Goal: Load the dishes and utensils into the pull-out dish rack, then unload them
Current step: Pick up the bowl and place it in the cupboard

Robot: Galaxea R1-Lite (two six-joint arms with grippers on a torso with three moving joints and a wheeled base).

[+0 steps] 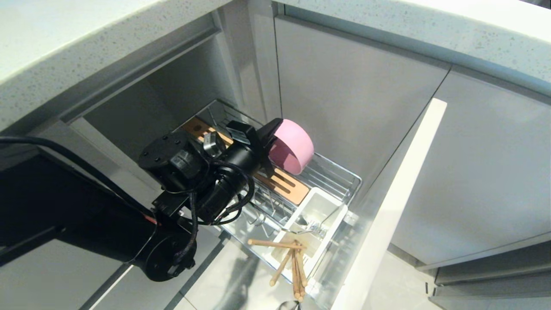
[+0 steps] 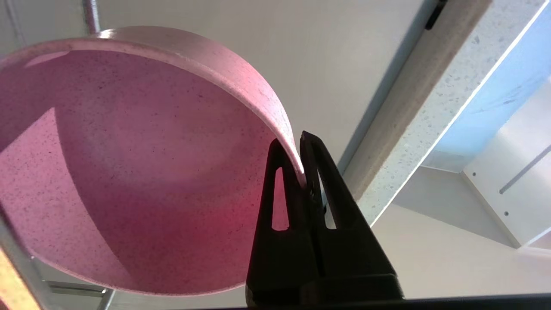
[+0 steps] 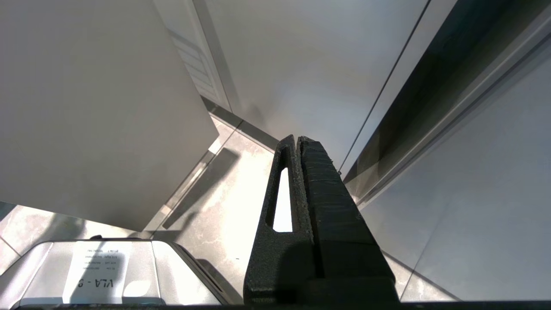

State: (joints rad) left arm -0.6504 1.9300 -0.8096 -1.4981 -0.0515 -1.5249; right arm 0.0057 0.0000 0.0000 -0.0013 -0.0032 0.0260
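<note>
My left gripper (image 1: 270, 138) is shut on the rim of a pink bowl (image 1: 293, 147), one of the dishes. It holds the bowl tilted on its side just above the far half of the pull-out dish rack (image 1: 340, 172). In the left wrist view the rim of the bowl (image 2: 129, 172) sits pinched between the black fingers of that gripper (image 2: 292, 140). The utensils are at the rack's near end: wooden chopsticks (image 1: 294, 260) stick out of the white box (image 1: 320, 206), and a silver fork-like utensil (image 1: 311, 225) lies inside it. My right gripper (image 3: 298, 140) is shut and empty, parked over the floor.
A slotted wood strip (image 1: 285, 183) runs along the rack under the bowl. The rack's pale front panel (image 1: 396, 202) stands on the right, grey cabinet doors (image 1: 353, 94) behind it. A speckled countertop (image 1: 86, 38) overhangs the opening. The robot's base (image 3: 107, 275) is below the right gripper.
</note>
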